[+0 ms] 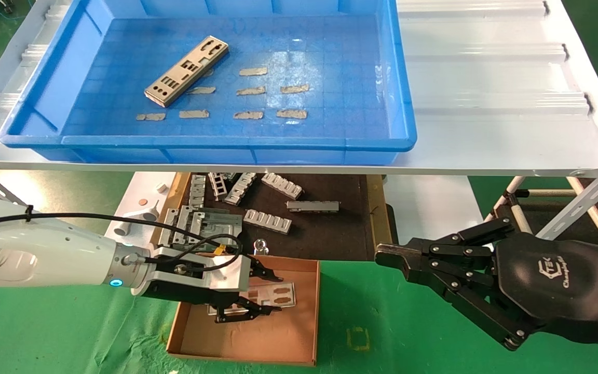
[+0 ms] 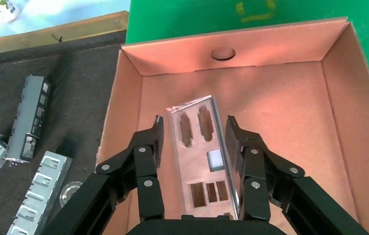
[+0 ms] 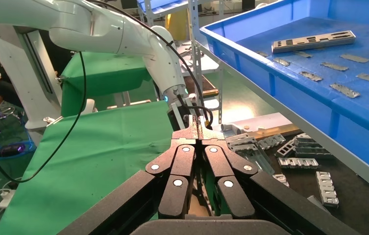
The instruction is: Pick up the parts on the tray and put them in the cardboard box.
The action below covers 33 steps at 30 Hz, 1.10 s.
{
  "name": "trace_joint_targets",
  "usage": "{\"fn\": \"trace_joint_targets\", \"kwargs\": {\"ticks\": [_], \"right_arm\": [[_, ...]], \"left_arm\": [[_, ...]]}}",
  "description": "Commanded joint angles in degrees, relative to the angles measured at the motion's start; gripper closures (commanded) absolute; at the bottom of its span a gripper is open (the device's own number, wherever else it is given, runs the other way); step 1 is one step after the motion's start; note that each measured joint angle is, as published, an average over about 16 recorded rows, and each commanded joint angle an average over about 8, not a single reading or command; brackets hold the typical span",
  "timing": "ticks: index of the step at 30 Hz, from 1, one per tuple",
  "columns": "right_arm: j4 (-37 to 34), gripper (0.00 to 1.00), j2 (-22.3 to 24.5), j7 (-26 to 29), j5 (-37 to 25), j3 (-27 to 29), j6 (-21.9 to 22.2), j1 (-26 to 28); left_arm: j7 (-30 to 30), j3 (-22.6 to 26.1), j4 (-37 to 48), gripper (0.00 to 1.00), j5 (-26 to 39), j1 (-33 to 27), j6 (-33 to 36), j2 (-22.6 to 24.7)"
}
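Observation:
My left gripper (image 1: pixel 278 294) hangs over the brown cardboard box (image 1: pixel 257 343), open, with its fingers on either side of a silver-grey punched metal part (image 1: pixel 283 296). In the left wrist view the part (image 2: pixel 199 147) sits between the two fingers (image 2: pixel 195 122), on the floor of the box (image 2: pixel 280 98). A second part (image 1: pixel 186 70) lies at an angle in the far left of the blue tray (image 1: pixel 226 140); it also shows in the right wrist view (image 3: pixel 313 41). My right gripper (image 1: pixel 382 254) is shut and empty, level with the box and to its right (image 3: pixel 198 129).
Several small ragged grey patches (image 1: pixel 249 92) lie on the tray floor. The tray stands on a white metal shelf (image 1: pixel 486 104). Below it, ribbed grey brackets (image 1: pixel 268 221) lie on a dark brown-edged mat (image 1: pixel 330 234) behind the box. Green cloth (image 1: pixel 382 332) covers the table.

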Motion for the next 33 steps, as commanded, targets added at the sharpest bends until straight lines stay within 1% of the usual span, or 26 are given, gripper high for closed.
{"fn": "trace_joint_targets", "kwargs": {"ticks": [1, 5, 8, 9, 10, 16, 17, 18, 33], "right_arm": [[0.0, 1.0, 0.0, 0.0, 0.0, 0.0, 0.0, 0.0], [0.0, 1.0, 0.0, 0.0, 0.0, 0.0, 0.0, 0.0], [0.0, 1.0, 0.0, 0.0, 0.0, 0.0, 0.0, 0.0], [0.0, 0.98, 0.0, 0.0, 0.0, 0.0, 0.0, 0.0], [0.0, 0.92, 0.0, 0.0, 0.0, 0.0, 0.0, 0.0], [0.0, 0.17, 0.0, 0.0, 0.0, 0.0, 0.0, 0.0], [0.0, 0.06, 0.0, 0.0, 0.0, 0.0, 0.0, 0.0], [0.0, 0.0, 0.0, 0.0, 0.0, 0.0, 0.0, 0.0], [0.0, 0.0, 0.0, 0.0, 0.0, 0.0, 0.0, 0.0]], "left_arm": [[0.72, -0.07, 1.4, 0.0, -0.1, -0.16, 0.26, 0.48], [2.2, -0.41, 3.16, 0.0, -0.56, -0.91, 1.38, 0.73], [2.62, -1.01, 4.15, 0.0, -1.56, -1.63, 3.57, 0.28], [2.57, -1.17, 4.44, 0.0, -1.86, -1.87, 4.56, 0.03], [2.52, -1.35, 4.6, 0.0, -2.11, -2.01, 5.19, -0.11], [0.12, -3.81, 2.02, 0.0, -3.5, -0.79, 6.57, -1.67], [-0.55, -4.49, 1.01, 0.0, -3.76, -0.28, 6.32, -2.01], [-1.37, -5.21, -0.05, 0.0, -4.08, 0.24, 6.39, -2.52], [-13.49, -15.81, -15.6, 0.0, -8.76, 7.84, 7.46, -9.99]]}}
